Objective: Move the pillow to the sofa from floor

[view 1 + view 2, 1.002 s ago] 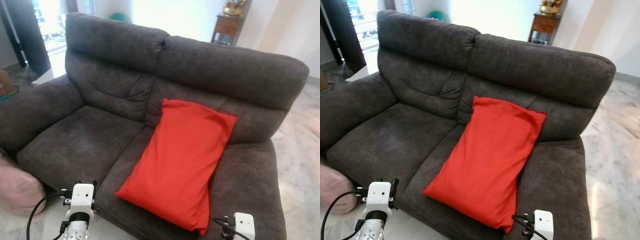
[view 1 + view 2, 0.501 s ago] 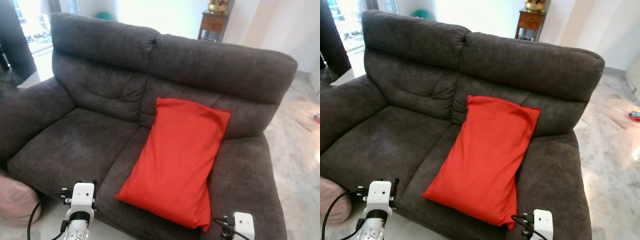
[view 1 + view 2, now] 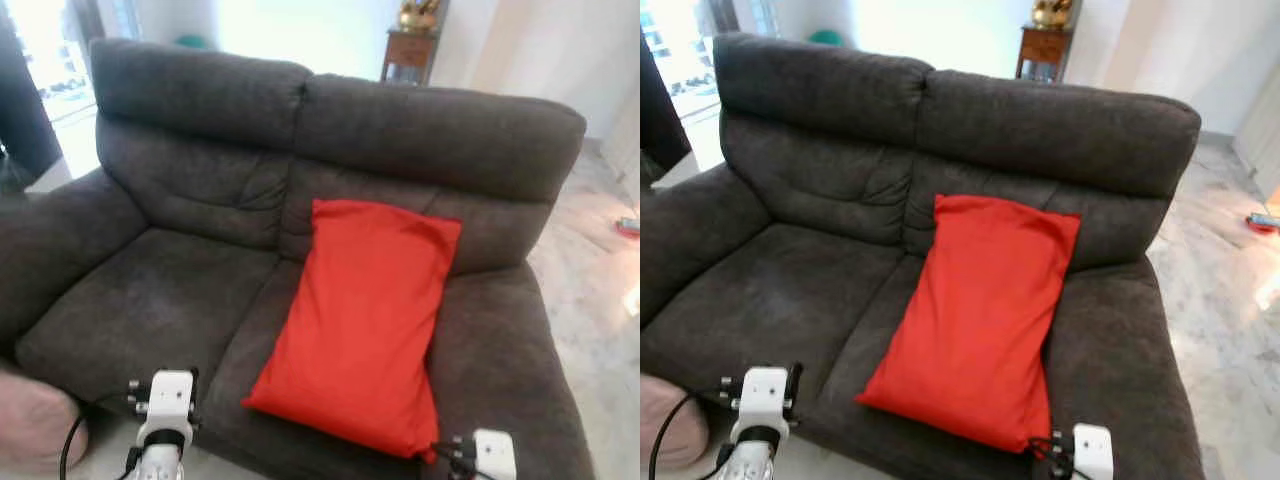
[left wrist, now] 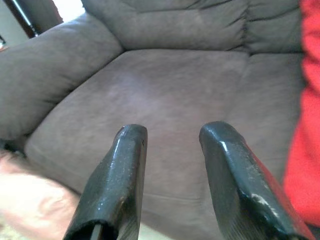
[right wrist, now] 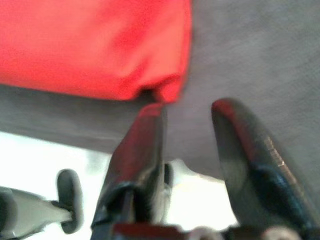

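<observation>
- Red pillow [image 3: 365,320] lies on the dark grey sofa [image 3: 180,300], on the right seat cushion, its upper edge leaning against the backrest and its lower edge at the front of the seat.
- Left claw [image 4: 172,137] hovers before the front edge of the left seat cushion, its two black fingers apart with nothing between them; the pillow's red edge shows to one side in the left wrist view.
- Right claw [image 5: 187,117] sits just off the pillow's lower corner, at the sofa's front edge, fingers spread and holding nothing; the corner nearly touches one fingertip.
- Pale marble floor [image 3: 1230,290] runs along the sofa's right side.
- Wooden side table [image 3: 408,52] with a brass-coloured vessel [image 3: 418,14] on it stands behind the sofa.
- Pinkish cushion [image 3: 35,425] lies on the floor below the sofa's left front corner.
</observation>
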{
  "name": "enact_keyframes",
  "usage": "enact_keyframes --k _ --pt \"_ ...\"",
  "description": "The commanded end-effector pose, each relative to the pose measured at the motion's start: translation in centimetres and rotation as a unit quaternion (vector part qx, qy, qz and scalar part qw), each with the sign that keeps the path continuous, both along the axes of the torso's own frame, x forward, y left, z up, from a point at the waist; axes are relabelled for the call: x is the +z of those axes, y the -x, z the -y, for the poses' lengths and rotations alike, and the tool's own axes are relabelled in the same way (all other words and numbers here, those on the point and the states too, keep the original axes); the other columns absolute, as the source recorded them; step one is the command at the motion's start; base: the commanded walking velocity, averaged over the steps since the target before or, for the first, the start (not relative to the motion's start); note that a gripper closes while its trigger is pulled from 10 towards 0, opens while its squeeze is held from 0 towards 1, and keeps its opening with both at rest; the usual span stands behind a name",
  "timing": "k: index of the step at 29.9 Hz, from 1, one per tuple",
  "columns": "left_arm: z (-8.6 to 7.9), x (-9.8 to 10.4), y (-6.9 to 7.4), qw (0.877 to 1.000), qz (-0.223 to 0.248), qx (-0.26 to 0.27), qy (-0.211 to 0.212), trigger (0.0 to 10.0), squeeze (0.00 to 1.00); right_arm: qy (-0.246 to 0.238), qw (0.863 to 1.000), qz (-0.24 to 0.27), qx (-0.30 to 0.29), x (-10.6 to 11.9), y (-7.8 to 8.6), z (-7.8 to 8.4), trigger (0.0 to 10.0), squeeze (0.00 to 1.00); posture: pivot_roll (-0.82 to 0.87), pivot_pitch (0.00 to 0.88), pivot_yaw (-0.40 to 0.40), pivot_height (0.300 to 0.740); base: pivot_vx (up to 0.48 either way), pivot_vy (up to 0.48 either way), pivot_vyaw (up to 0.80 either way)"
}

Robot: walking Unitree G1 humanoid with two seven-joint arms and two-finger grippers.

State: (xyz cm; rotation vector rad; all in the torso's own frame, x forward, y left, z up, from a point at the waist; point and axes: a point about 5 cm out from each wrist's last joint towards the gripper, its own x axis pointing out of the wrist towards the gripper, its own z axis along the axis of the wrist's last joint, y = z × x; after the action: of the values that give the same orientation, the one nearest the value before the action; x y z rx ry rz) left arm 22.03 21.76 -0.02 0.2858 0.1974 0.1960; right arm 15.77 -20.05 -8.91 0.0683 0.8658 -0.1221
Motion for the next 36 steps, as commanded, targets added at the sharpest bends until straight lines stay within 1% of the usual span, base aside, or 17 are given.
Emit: enact_keyframes --k 1,19,29,31,34,35,36 --pt "0.6 0.0 -0.2 1.000 0.003 -0.007 0.005 10.0 0.00 0.012 1.000 0.005 -0.007 0.3 -0.3 1.1 10.0 0.00 0.11 0.000 -0.057 0.740 0.000 0.375 0.00" --pt "0.6 0.0 -0.4 1.000 0.000 -0.006 0.006 10.0 0.00 0.009 1.000 0.001 -0.004 0.3 -0.2 1.1 10.0 0.00 0.11 0.000 -0.060 0.740 0.000 0.381 0.00" --pt "0.7 -0.6 -0.7 1.000 -0.019 -0.004 0.015 10.0 0.00 0.005 1.000 0.000 -0.004 0.3 -0.2 1.3 10.0 0.00 0.10 0.000 -0.062 0.740 0.000 0.384 0.00" --pt "0.6 -0.7 -0.7 1.000 -0.024 -0.001 0.017 10.0 0.00 0.004 1.000 0.000 -0.003 0.3 -0.3 1.2 10.0 0.00 0.10 0.000 -0.061 0.740 0.000 0.382 0.00" --pt "0.0 -1.7 -0.7 0.998 -0.061 0.013 0.032 10.0 0.00 0.002 1.000 -0.003 0.002 0.3 -0.3 1.2 10.0 0.00 0.10 0.000 -0.061 0.740 0.000 0.380 0.00" --pt "0.0 -1.7 -0.7 0.998 -0.061 0.013 0.032 10.0 0.00 0.002 1.000 -0.003 0.002 0.3 -0.3 1.2 10.0 0.00 0.10 0.000 -0.061 0.740 0.000 0.379 0.00" --pt "-0.2 -2.1 -0.7 0.996 -0.079 0.014 0.037 10.0 0.00 0.002 1.000 -0.004 0.002 0.3 -0.3 1.2 10.0 0.00 0.11 0.000 -0.061 0.740 0.000 0.382 0.00"
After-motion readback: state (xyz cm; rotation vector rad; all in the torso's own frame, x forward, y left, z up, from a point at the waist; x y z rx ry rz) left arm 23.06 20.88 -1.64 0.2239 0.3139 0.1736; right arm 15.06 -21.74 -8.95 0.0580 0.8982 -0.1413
